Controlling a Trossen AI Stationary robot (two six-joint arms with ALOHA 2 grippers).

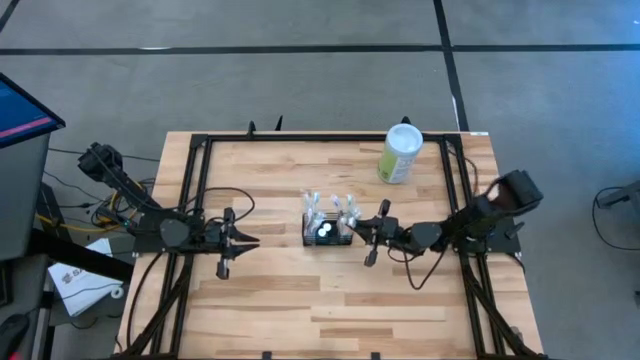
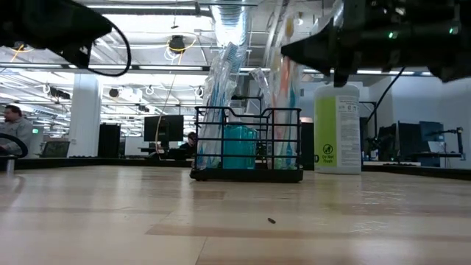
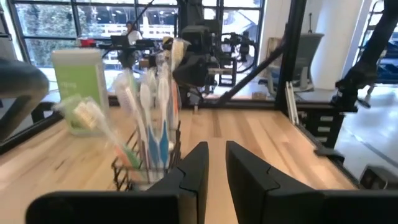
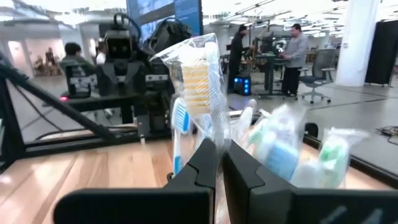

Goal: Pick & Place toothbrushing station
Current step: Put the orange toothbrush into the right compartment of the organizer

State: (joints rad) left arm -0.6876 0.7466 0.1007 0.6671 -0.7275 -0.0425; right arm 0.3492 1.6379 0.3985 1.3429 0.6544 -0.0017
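The toothbrushing station [image 1: 327,236], a small black wire-mesh caddy, stands on its base near the table's middle [image 2: 246,175]. Several wrapped toothbrushes [image 2: 224,96] stand upright in it. My right gripper [image 1: 358,232] is just right of the caddy, at the height of the brush tops [image 2: 283,51], with its fingers almost together [image 4: 219,152]. My left gripper [image 1: 252,241] is left of the caddy and apart from it, its fingers almost together and empty [image 3: 216,155]. My right gripper comes level from the table's right side. Its fingertips [image 4: 208,155] reach the clear wrapper [image 4: 216,127] of a toothbrush standing in the caddy. I cannot tell whether the wrapper is pinched between them or only beside them. The caddy rests on the table.
A pale-green canister with a white lid [image 1: 401,153] stands at the far right of the table. A black frame rail [image 1: 195,190] borders the wooden top. A small dark speck [image 2: 271,219] lies on the near table. People are in the room behind [image 4: 292,53].
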